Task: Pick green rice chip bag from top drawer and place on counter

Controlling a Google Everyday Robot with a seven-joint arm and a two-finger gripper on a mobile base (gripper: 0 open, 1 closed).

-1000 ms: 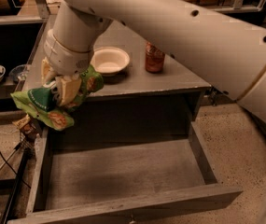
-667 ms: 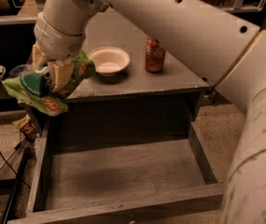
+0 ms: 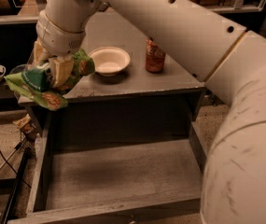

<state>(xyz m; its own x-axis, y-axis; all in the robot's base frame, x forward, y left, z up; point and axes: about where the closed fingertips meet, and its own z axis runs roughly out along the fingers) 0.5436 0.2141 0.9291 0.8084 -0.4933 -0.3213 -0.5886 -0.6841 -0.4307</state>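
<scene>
Green and crinkly, with a dark round logo, the green rice chip bag (image 3: 30, 84) hangs pinched between the cream fingers (image 3: 61, 73) of the two-finger gripper (image 3: 51, 70), which are closed tight on it at the near left corner of the flat grey counter (image 3: 170, 76). A second ago the bag hung lower, its bottom dipping below the counter's front edge over the far left corner of the drawer. Now it has been raised and carried left, so it sits about level with the countertop, with its left half jutting out past the counter's left edge. Whether it touches the surface cannot be told.

Just right of the bag stands a round white bowl (image 3: 109, 60), and further right a red-orange bottle (image 3: 155, 57). A strip of grey surface runs between these two and the counter's front edge, widening toward the right corner. The wide, shallow grey wooden top drawer (image 3: 118, 171) is pulled out toward the near side below. A small crumpled tan wrapper (image 3: 24, 124) lies outside its left wall, under the bag. The thick white robot arm (image 3: 244, 125) fills the right side.
</scene>
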